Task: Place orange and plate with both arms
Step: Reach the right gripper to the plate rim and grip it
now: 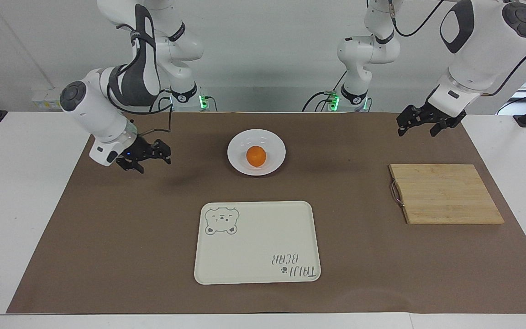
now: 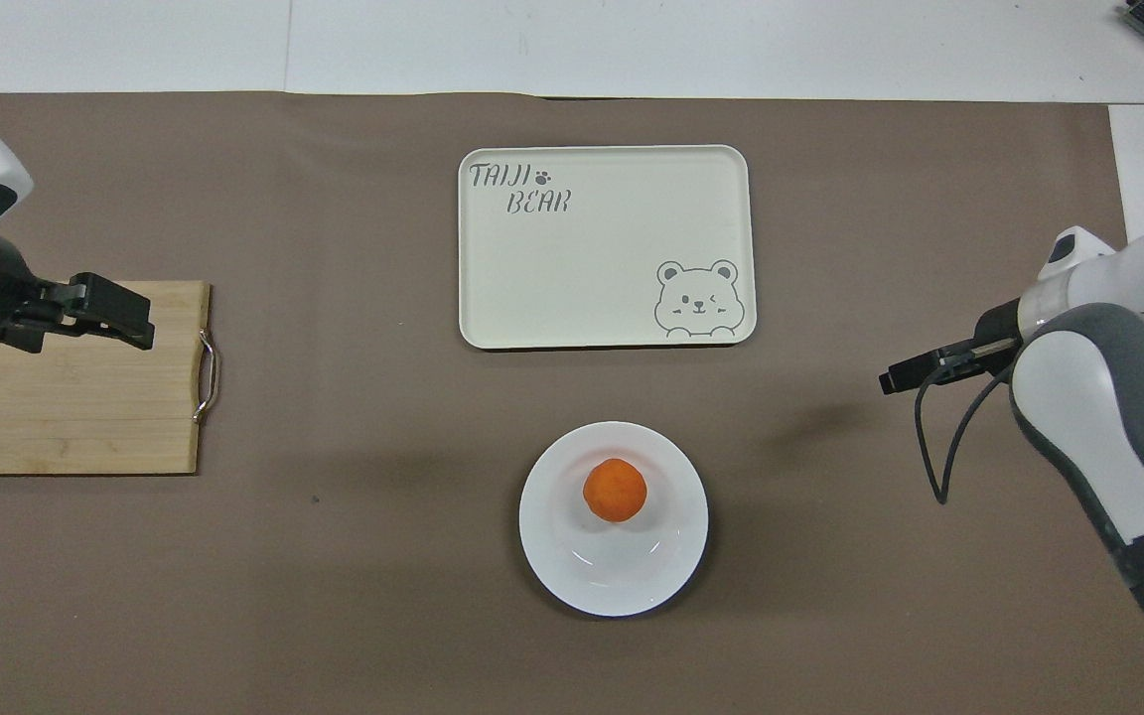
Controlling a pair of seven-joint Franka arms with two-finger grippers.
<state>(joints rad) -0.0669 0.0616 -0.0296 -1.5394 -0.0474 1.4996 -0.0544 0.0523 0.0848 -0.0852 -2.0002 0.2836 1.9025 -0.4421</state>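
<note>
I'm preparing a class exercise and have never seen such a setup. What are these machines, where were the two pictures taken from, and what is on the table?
Two white robot arms stand at a table, each ending in a black pincer. One picture faces them; the other looks down from above their end. The orange sits on the white plate. Farther from the robots lies a cream bear tray; a wooden board lies toward the left arm's end. The right pincer hovers open over the brown mat beside the plate; the left pincer waits open and empty.
</note>
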